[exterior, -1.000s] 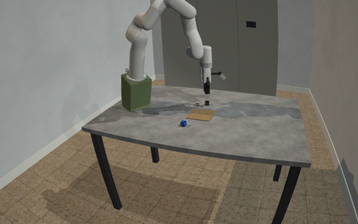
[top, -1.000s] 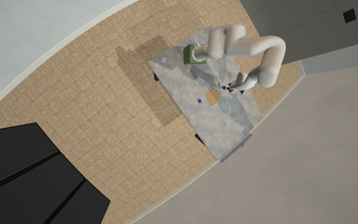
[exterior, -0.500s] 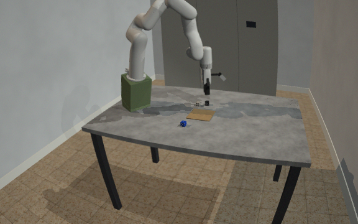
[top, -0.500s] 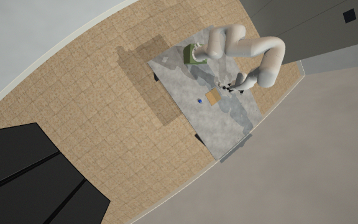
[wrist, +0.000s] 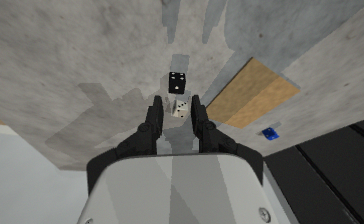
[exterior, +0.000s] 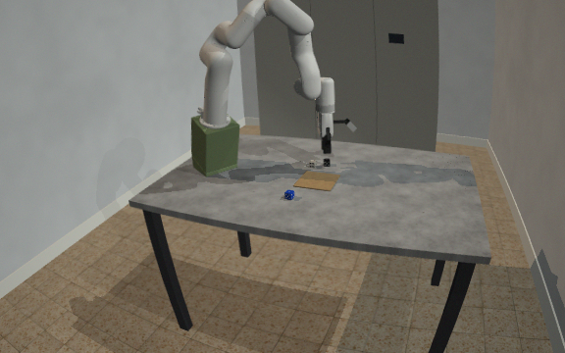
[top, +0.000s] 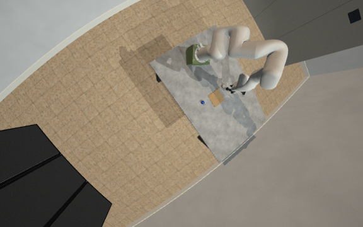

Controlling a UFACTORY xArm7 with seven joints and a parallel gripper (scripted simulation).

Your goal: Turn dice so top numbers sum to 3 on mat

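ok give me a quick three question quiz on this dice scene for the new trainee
1. Multiple choice: how many dice lie on the tan mat? a) none b) one c) two
2. True or false: the pincer is gripping the white die.
3. Short answer: which die lies farthest from the pincer: the black die, the white die or the blue die?

Key:
1. a. All three dice sit on the bare table.
2. False. The pincer hangs above the table with its fingers partly apart, holding nothing.
3. The blue die, on the far side of the mat.
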